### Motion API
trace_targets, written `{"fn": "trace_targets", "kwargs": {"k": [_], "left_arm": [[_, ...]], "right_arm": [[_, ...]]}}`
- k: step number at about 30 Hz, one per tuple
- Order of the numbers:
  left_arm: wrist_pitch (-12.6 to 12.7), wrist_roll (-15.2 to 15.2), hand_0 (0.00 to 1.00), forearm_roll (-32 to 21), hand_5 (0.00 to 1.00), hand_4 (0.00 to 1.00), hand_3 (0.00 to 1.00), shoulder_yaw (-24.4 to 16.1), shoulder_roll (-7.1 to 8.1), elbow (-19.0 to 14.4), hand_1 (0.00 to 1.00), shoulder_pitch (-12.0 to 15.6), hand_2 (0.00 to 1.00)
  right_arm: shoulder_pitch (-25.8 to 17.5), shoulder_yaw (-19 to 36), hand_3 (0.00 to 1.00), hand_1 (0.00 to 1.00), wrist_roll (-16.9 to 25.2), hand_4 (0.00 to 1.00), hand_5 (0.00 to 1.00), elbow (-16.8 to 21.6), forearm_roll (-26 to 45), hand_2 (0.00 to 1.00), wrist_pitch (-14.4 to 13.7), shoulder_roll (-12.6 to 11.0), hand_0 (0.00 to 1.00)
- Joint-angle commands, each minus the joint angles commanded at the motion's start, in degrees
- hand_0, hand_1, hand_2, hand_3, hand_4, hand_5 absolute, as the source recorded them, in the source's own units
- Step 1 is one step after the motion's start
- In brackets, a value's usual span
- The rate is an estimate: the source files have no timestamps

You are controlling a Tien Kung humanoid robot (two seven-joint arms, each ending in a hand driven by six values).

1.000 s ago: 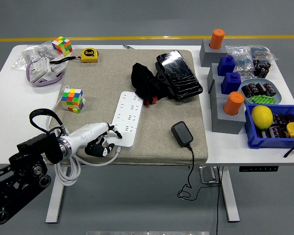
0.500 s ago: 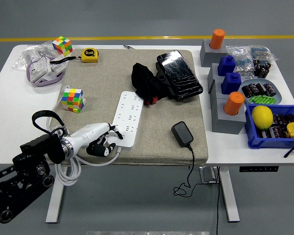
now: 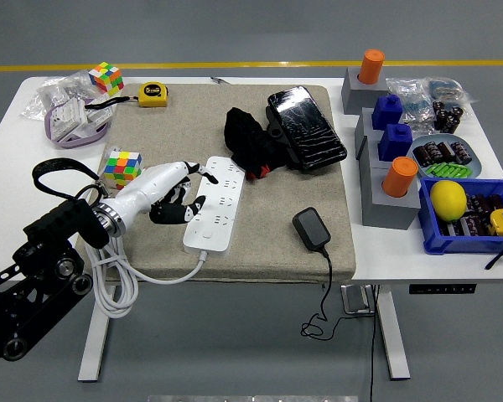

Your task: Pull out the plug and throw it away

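A white power strip [image 3: 217,201] lies on the grey mat [image 3: 268,251], with its white cable [image 3: 117,289] looping off the table's front left edge. A black plug adapter [image 3: 312,228] lies loose on the mat to the right of the strip, and its thin black cord [image 3: 326,293] hangs over the front edge. My left hand [image 3: 183,191] comes in from the lower left. Its white and black fingers [image 3: 203,174] are spread over the strip's left edge, hovering above it and holding nothing. The right arm is out of view.
A Rubik's cube [image 3: 123,166] stands just left of my hand. A black cloth [image 3: 250,142] and a black pouch [image 3: 307,127] lie at the mat's far side. Grey blocks [image 3: 384,201] and a blue bin [image 3: 469,219] with a lemon stand at the right.
My left hand has moved from the strip's near end up and away along its left side. The strip's near end has stayed roughly in place.
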Motion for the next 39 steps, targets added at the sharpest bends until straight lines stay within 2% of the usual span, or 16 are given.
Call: {"fn": "trace_targets", "kwargs": {"k": [4,5,10,11,16,17,23,39], "left_arm": [[1.1,-1.4,0.147,0.5,0.002,0.656,0.661,-1.9,-1.91,3.9,0.126,-1.5,0.231],[1.9,-2.2,0.387,1.0,0.224,0.895,0.852,-2.3,-2.33,4.8,0.518,-1.8,0.558],[4.3,-4.1,0.387,2.2,0.224,0.895,0.852,-3.1,-3.46,6.9,0.518,-1.8,0.558],[4.4,-4.2,0.885,2.3,0.467,0.998,0.952,-3.3,-3.61,7.1,0.94,-1.7,0.932],[3.3,-3.1,0.885,2.5,0.467,0.998,0.952,-4.0,-4.2,7.6,0.94,-1.6,0.932],[3.0,-2.8,0.928,2.7,0.533,0.998,0.967,-4.2,-4.3,7.7,0.968,-1.5,0.964],[2.2,-2.1,0.93,3.1,0.555,0.998,0.967,-4.9,-4.39,7.8,0.969,-1.0,0.963],[1.1,-0.6,0.934,3.8,0.547,0.998,0.969,-5.4,-4.24,7.8,0.968,-0.5,0.965]], "right_arm": [[0.1,0.0,0.583,0.621,0.0,0.977,0.514,-0.1,0.0,0.67,0.0,0.0,0.538],[0.2,0.0,0.583,0.621,0.0,0.977,0.513,0.0,0.1,0.671,0.0,0.0,0.538],[0.3,0.0,0.583,0.621,0.0,0.977,0.513,0.0,0.1,0.671,-0.1,0.0,0.538],[0.3,0.0,0.584,0.621,0.0,0.977,0.513,0.0,0.1,0.67,-0.1,0.0,0.538],[0.1,0.0,0.584,0.621,0.0,0.977,0.513,-0.1,0.0,0.67,0.1,0.1,0.538],[0.1,0.0,0.583,0.621,0.0,0.976,0.513,-0.1,0.0,0.67,0.1,0.1,0.539],[0.3,-0.2,0.583,0.622,0.0,0.977,0.513,0.0,0.1,0.67,0.1,0.2,0.539],[0.4,-0.8,0.583,0.621,-0.1,0.976,0.513,0.0,0.3,0.671,0.0,0.0,0.54]]}}
